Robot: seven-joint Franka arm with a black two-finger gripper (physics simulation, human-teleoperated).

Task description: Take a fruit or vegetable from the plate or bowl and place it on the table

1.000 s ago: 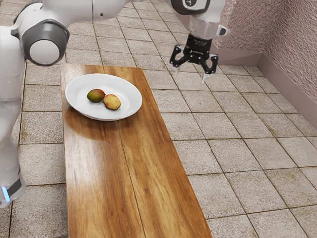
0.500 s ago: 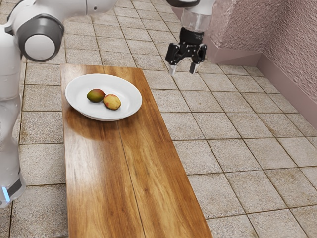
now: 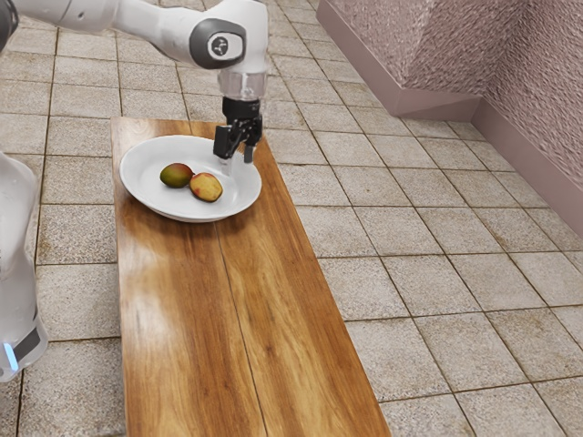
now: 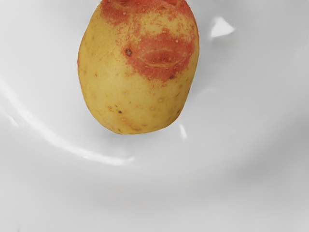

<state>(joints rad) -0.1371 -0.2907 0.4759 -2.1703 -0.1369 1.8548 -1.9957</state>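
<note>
Potato (image 4: 137,67): oval, smooth yellow skin, red patches, small dark pits. It sits inside the white, glossy, round plate (image 3: 146,198), just beside the green-and-red, smooth-skinned mango (image 3: 173,177), on the side nearer the tabletop's long edge at the exterior view's right. The plate rests near one short edge of the tabletop (image 3: 209,309), which is polished, streaked brown wood. My arm (image 3: 150,29), white-cased, enters from the exterior view's upper left; its wrist bends down and my hand points downward. My fingers (image 3: 227,163) are above the plate's side at the exterior view's right, near the potato, spread with a gap between them.
</note>
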